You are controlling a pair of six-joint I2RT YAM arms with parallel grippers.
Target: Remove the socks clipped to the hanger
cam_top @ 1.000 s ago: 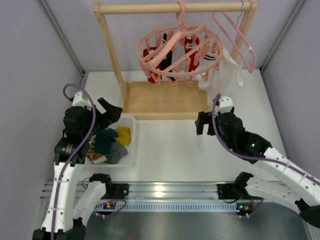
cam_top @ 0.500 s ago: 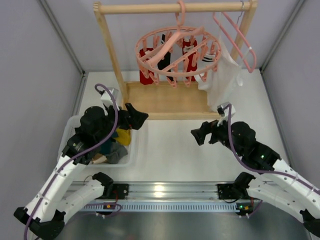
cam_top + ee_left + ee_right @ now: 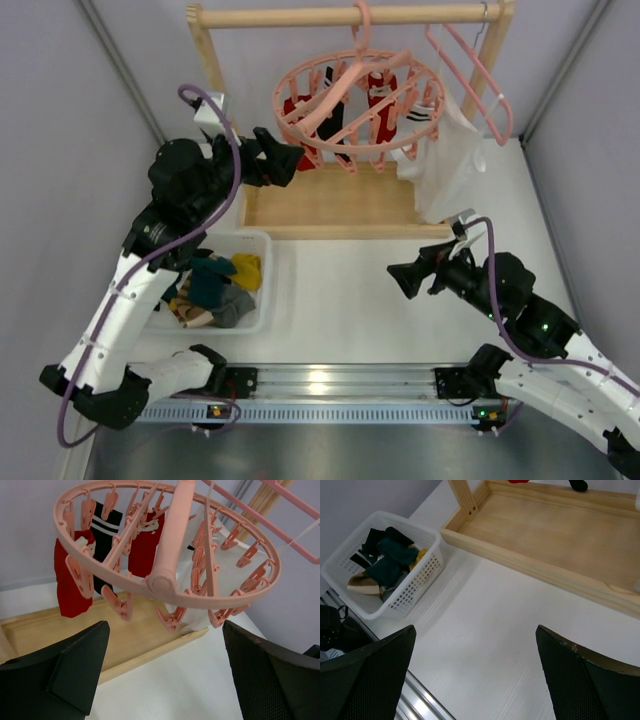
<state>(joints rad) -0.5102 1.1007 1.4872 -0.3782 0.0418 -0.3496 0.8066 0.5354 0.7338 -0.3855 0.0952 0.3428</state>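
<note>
The round salmon-pink hanger [image 3: 360, 100] hangs by its hook from the wooden rail. Red socks [image 3: 298, 112] and a black sock [image 3: 334, 118] hang clipped under it. The left wrist view shows the hanger [image 3: 165, 580] close, with a red sock [image 3: 67, 587], a black sock with white stripes [image 3: 106, 527] and a red sock with white marks [image 3: 145, 547]. My left gripper [image 3: 283, 160] is open and empty, just left of the ring and slightly below it. My right gripper [image 3: 405, 278] is open and empty over the table, apart from the hanger.
A white basket [image 3: 262, 300] holding several socks sits at the left, also in the right wrist view [image 3: 410, 524]. The wooden rack's base tray [image 3: 330, 200] lies under the hanger. A white cloth bag [image 3: 445, 160] and a plain pink hanger [image 3: 480, 80] hang at the right.
My left arm has risen from over the basket up to the hanger's left side. My right gripper has drawn back from the rack toward the near side.
</note>
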